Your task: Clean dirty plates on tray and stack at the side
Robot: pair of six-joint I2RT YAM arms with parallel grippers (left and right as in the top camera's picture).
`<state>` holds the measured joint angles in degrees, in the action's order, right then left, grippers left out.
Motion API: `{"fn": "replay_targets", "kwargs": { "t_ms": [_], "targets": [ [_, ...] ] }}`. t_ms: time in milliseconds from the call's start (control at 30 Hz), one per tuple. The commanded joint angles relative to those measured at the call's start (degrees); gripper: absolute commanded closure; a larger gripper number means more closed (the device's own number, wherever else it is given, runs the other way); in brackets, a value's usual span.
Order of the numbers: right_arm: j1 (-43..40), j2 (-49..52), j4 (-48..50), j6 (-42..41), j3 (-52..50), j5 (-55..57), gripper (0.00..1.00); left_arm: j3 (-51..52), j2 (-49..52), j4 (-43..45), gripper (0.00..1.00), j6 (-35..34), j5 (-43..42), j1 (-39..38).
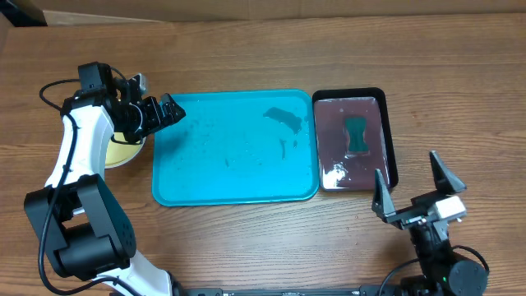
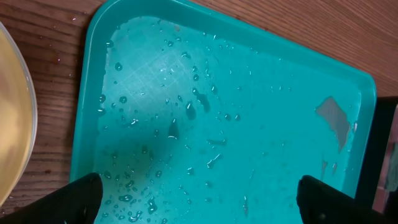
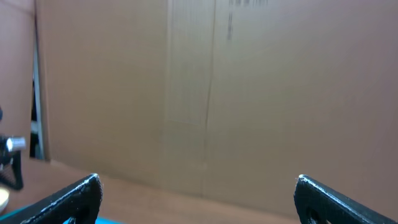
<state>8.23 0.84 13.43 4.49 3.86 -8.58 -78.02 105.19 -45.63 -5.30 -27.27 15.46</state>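
Observation:
The turquoise tray (image 1: 234,177) lies mid-table, wet with droplets and dark smears, with no plate on it; it fills the left wrist view (image 2: 261,62). A stack of plates (image 1: 123,150) with a yellow-green one on top sits on the table left of the tray, mostly hidden under my left arm; its rim shows at the left edge of the left wrist view (image 2: 12,124). My left gripper (image 1: 168,111) is open and empty over the tray's left edge (image 2: 198,196). My right gripper (image 1: 411,185) is open and empty at the front right, facing a cardboard wall (image 3: 198,193).
A black tray (image 1: 389,140) with dark liquid and a green sponge (image 1: 356,136) stands right of the turquoise tray. A cardboard wall (image 3: 217,93) backs the table.

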Motion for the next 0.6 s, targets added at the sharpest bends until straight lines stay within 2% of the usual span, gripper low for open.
{"fn": "replay_targets", "kwargs": {
  "t_ms": [0,67,333,567],
  "targets": [
    [-0.48,-0.68,-1.05,0.07,-1.92,-0.11,0.0,-0.13,0.46,0.02,0.0,1.92,-0.61,-0.22],
    [-0.48,-0.68,-1.73,0.09,-3.41,-0.09,0.0,-0.13,0.46,0.0,0.0,1.92,-0.61,-0.22],
    [-0.5,-0.68,-17.84,0.04,-3.41,1.9,0.0,-0.13,0.46,0.0,0.0,1.92,-0.61,-0.22],
    [-0.48,-0.68,-17.66,-0.13,-3.41,2.47,0.0,-0.13,0.46,0.0,0.0,1.92,-0.61,-0.22]
  ]
}}
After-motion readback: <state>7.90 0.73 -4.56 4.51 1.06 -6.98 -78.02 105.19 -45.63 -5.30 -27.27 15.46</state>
